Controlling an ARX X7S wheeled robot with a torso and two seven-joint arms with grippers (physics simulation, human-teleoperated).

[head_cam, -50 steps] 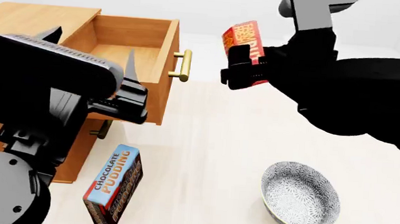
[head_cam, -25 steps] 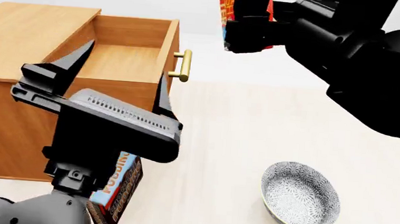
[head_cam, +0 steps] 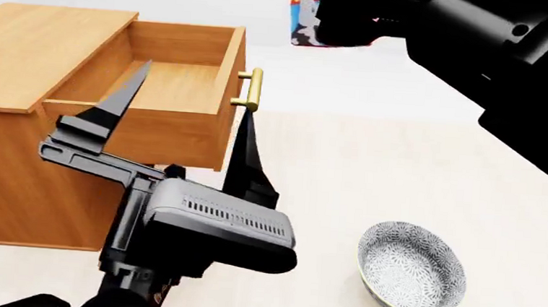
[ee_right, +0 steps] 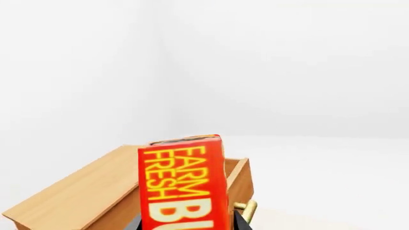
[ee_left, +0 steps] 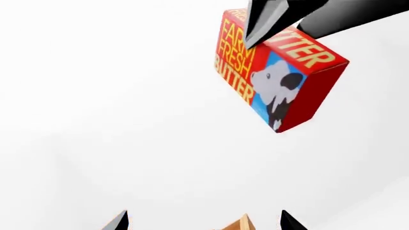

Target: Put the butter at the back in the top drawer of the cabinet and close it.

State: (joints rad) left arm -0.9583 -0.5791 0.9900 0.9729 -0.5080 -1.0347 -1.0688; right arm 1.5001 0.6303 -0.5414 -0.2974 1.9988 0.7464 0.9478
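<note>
Head view: my right end effector (head_cam: 346, 21) is clamped on the butter (head_cam: 305, 14) up high, left end effector (head_cam: 184, 118) spread wide with nothing in it, top drawer (head_cam: 163, 80) open.

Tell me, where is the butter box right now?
In the head view, the butter box is held aloft in the right pincer, right of the open top drawer.
</note>
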